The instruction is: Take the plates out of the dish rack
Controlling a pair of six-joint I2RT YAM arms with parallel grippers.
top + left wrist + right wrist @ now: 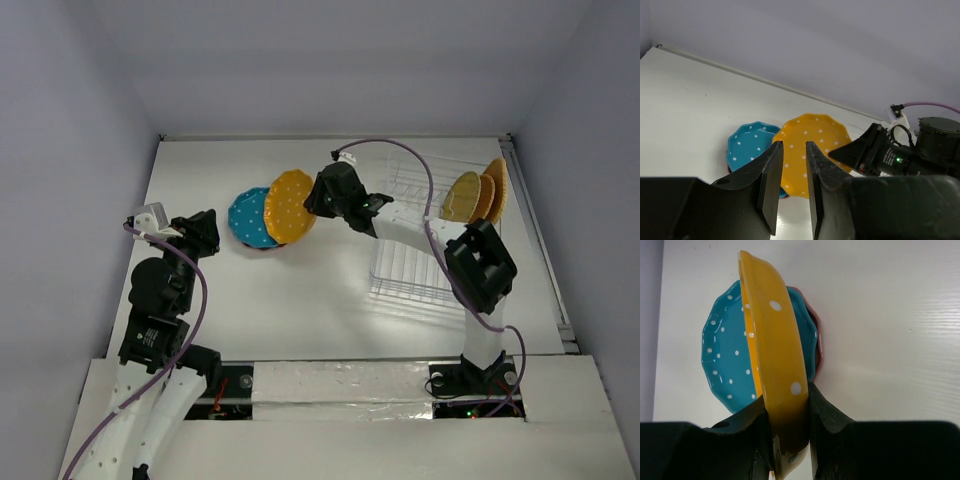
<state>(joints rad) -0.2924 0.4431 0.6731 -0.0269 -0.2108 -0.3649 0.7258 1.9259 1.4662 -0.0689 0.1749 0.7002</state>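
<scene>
- The white table (300, 310) fills the floor of a booth with pale grey walls. The arms are mounted at its near edge.
- The left gripper (792, 185) hovers over the table's left side, pointing at the plates. Its fingers stand a narrow gap apart with nothing between them.
- Left of the table's middle, a blue plate (250, 218) with white dots lies flat, face up. A pink plate (817, 340) shows only as a sliver of rim under it.
- The right gripper (787, 430) is clamped on the rim of the yellow plate (288, 207), one finger against each face.
- The yellow plate is tilted above the blue plate's right edge. In the right wrist view it is seen edge-on, running straight away from the fingers. Whether it touches the blue plate cannot be told.
- The dish rack (405, 270), a clear wire basket, sits on the right side of the table, partly hidden behind the right arm.
- At the rack's far right corner, tan woven plates (462, 197) stand on edge, close together, faces turned left.
</scene>
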